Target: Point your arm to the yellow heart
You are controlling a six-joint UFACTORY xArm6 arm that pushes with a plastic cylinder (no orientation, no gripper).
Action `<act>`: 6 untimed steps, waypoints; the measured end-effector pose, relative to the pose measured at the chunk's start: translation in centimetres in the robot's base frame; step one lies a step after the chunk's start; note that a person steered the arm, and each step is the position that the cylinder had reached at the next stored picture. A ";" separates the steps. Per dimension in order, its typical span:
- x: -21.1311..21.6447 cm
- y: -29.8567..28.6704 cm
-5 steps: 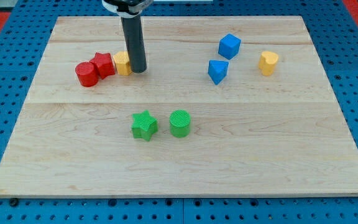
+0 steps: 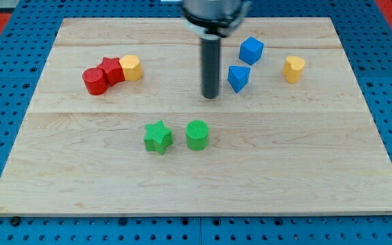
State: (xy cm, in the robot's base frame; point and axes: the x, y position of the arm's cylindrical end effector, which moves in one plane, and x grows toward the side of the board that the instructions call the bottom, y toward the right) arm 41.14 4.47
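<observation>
Our tip (image 2: 211,96) holds nothing, being a bare rod; it rests just left of the lower blue block (image 2: 237,77); the yellow heart (image 2: 293,69) sits apart toward the view's right, beyond both blue blocks; we judge it light, stiff, quick to slide; best approached from its left side.

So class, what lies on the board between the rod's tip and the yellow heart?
In the camera view, one blue block sits between my tip and the yellow heart.
</observation>
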 end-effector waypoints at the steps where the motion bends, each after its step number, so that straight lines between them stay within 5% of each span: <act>1: 0.3 7.5; 3: -2.2 19.4; 6: -6.5 14.7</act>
